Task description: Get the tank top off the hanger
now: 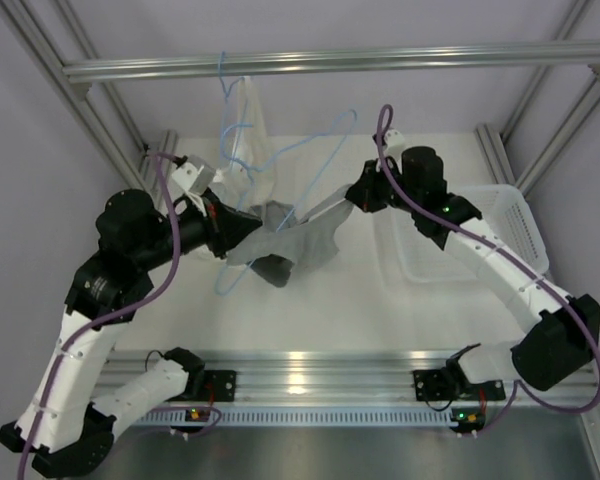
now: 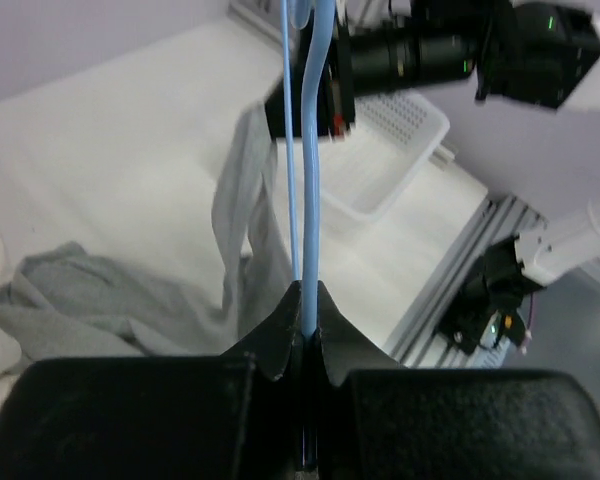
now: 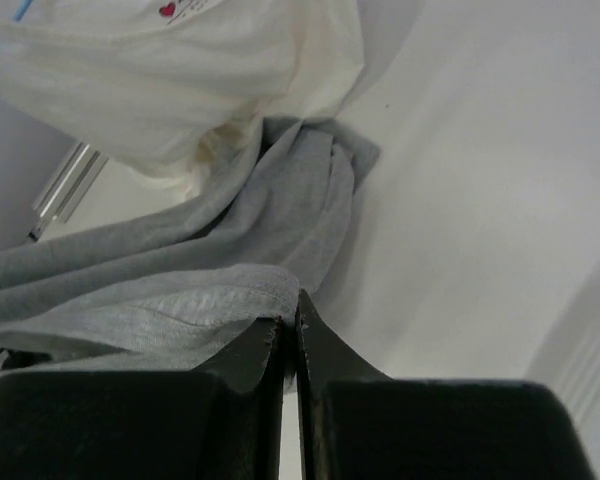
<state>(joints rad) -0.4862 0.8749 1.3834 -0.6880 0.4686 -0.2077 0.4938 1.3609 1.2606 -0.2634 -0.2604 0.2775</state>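
Note:
The light-blue hanger (image 1: 318, 166) slants across the table's middle, one shoulder end raised at the upper right. My left gripper (image 1: 238, 228) is shut on its thin wire, which shows between the jaws in the left wrist view (image 2: 311, 200). The grey tank top (image 1: 305, 244) hangs crumpled under the hanger and rests on the table; it also shows in the left wrist view (image 2: 80, 300). My right gripper (image 1: 347, 194) is shut on an edge of the grey fabric (image 3: 230, 290), with the pinch in the right wrist view (image 3: 291, 318). How much of the tank top is still round the hanger is hidden.
A second light-blue hanger (image 1: 226, 82) hangs from the top rail with a cream garment (image 1: 246, 130), which also shows in the right wrist view (image 3: 180, 80). A white basket (image 1: 480, 235) stands at the right. Frame posts stand at both sides.

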